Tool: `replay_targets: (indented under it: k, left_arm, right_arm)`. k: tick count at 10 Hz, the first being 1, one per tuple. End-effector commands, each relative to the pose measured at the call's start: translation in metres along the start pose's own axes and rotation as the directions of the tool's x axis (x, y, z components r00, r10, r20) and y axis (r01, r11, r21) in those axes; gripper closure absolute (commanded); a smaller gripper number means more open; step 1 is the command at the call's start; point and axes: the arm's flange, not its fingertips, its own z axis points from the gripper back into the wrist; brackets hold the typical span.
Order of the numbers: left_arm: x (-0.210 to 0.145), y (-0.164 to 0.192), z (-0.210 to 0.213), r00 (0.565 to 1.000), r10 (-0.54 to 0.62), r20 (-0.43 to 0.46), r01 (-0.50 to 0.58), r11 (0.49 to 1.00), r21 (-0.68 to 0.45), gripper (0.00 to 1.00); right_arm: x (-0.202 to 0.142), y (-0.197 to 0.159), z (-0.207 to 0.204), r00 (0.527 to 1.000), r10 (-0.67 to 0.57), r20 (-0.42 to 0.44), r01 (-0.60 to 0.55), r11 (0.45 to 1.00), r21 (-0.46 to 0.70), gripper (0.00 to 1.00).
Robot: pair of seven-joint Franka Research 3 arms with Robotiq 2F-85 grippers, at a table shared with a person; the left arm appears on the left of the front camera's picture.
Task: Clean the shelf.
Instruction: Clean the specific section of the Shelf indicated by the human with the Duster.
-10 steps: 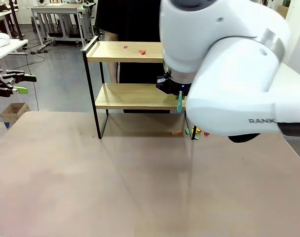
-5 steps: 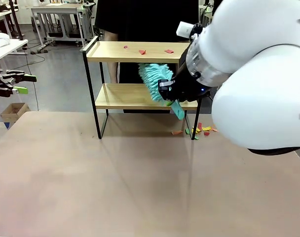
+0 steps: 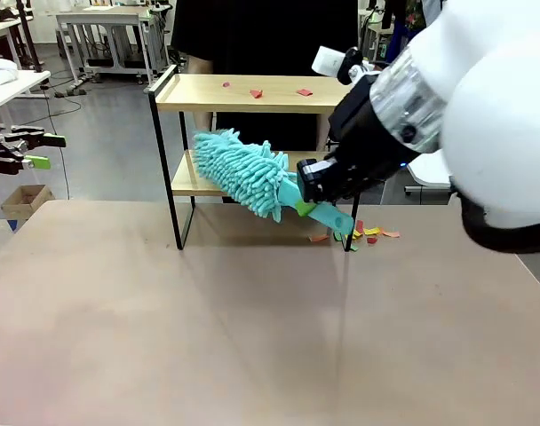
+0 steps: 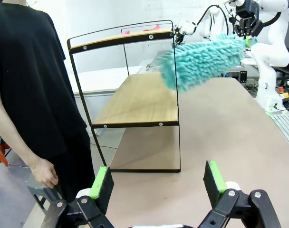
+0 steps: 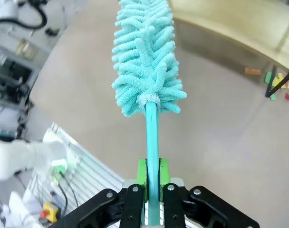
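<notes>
Right hand (image 3: 313, 197) is pressed together on the thin teal handle of a fluffy teal chenille duster (image 3: 243, 173). The right wrist view shows the handle pinched between the green pads. Left hand (image 4: 157, 178) is spread wide with nothing between the pads, parked off the bench's left side, well apart from the work.

Key relation: the duster's long axis runs from the right hand up and to the left. Its head hangs in front of the small two-tier shelf with light wooden boards and a thin black metal frame (image 3: 208, 93), at a height between the two boards. In the left wrist view the head's tip reaches the shelf's front post. Contact with a board: cannot tell.

The shelf stands at the bench's far edge, and a person in black (image 4: 30, 85) is behind it.

Three small reddish paper scraps (image 3: 256, 91) lie on the top board, above and beyond the head. The lower board looks bare. More coloured scraps (image 3: 368, 233) lie on the pale pinkish bench (image 3: 208, 337) by the right front leg.

Judgement: top board not yet swept. The right arm is the nearer one, and the head needs lifting over the top board.
</notes>
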Motion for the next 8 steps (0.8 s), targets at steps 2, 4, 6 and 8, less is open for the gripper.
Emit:
replay_targets:
  k: [2, 4, 6, 8]
  left_arm:
    - [0.002, -0.002, 0.0, 1.0, -0.001, -0.001, 0.001, 1.0, 0.0, 0.0]
    - [0.002, -0.002, 0.0, 1.0, -0.001, -0.001, 0.001, 1.0, 0.0, 0.0]
    - [0.002, -0.002, 0.0, 1.0, -0.001, -0.001, 0.001, 1.0, 0.0, 0.0]
    - [0.002, -0.002, 0.0, 1.0, -0.001, -0.001, 0.001, 1.0, 0.0, 0.0]
  right_arm:
    - [-0.016, -0.02, 0.027, 0.983, 0.154, -0.095, -0.148, 0.987, 0.069, 0.87]
    - [-0.035, -0.026, 0.046, 0.948, 0.262, -0.179, -0.26, 0.965, 0.035, 0.87]
    - [-0.053, -0.04, 0.064, 0.91, 0.334, -0.248, -0.342, 0.94, 0.008, 0.87]
    - [-0.07, -0.056, 0.078, 0.866, 0.359, -0.348, -0.385, 0.923, -0.007, 0.87]
